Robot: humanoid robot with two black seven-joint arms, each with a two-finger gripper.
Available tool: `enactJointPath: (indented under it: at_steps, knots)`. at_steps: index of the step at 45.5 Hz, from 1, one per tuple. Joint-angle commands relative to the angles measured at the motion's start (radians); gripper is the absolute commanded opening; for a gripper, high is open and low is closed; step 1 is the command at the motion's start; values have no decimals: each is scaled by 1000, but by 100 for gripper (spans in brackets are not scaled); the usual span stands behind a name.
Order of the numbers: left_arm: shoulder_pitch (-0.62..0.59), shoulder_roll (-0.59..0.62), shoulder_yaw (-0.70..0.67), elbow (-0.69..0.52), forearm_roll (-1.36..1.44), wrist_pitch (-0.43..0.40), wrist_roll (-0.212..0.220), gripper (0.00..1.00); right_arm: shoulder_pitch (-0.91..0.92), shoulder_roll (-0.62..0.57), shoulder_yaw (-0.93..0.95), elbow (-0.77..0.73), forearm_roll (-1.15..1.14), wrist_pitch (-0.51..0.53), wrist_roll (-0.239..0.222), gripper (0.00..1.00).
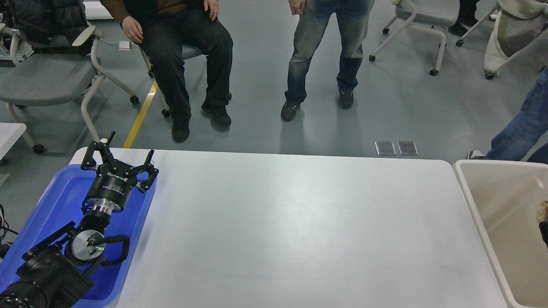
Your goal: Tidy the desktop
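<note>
Now, left pincer [127, 157]: mine, hovering above the far end of the blue tray, its fingers spread apart with nothing between them.
Right pincer: only its black tip in view, at the right edge, over the beige bin.
Blue tray [55, 205]: sits on the left end of the table, under my left arm; what I can see of its floor is bare blue plastic, the rest hidden by the arm.
Beige bin [479, 214]: stands just beside the table's right edge; a small pale object [543, 211] shows at the frame's edge inside it, too cropped to identify.
Desktop [299, 231]: white, wide, straight ahead of me, stretching between tray and bin.
</note>
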Motion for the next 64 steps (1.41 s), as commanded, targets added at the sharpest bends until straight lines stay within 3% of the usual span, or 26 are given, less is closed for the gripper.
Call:
enactJointPath:
  at_steps: [1,27,28,30,33,37,40,64]
  knots:
    - [0,0,0,0,0,0,0,100,-4,34,87,-4,61,-26,-69,0]
    - [-1,0,0,0,0,0,0,100,-4,36,136,-6,59,-12,-75,1]
    - [-1,0,0,0,0,0,0,100,-4,36,136,-6,59,-10,-75,15]
    - [-1,0,0,0,0,0,0,100,-4,36,138,-7,59,-10,-75,52]
    - [-1,0,0,0,0,0,0,100,-4,36,138,-7,59,-9,-73,57]
    - [-1,0,0,0,0,0,0,100,-4,36,138,-9,59,-10,-70,71]
    - [-1,0,0,0,0,0,0,100,-4,36,136,-9,59,-10,-67,100]
    - [-1,0,0,0,0,0,0,100,6,27,92,37,39,-6,-58,100]
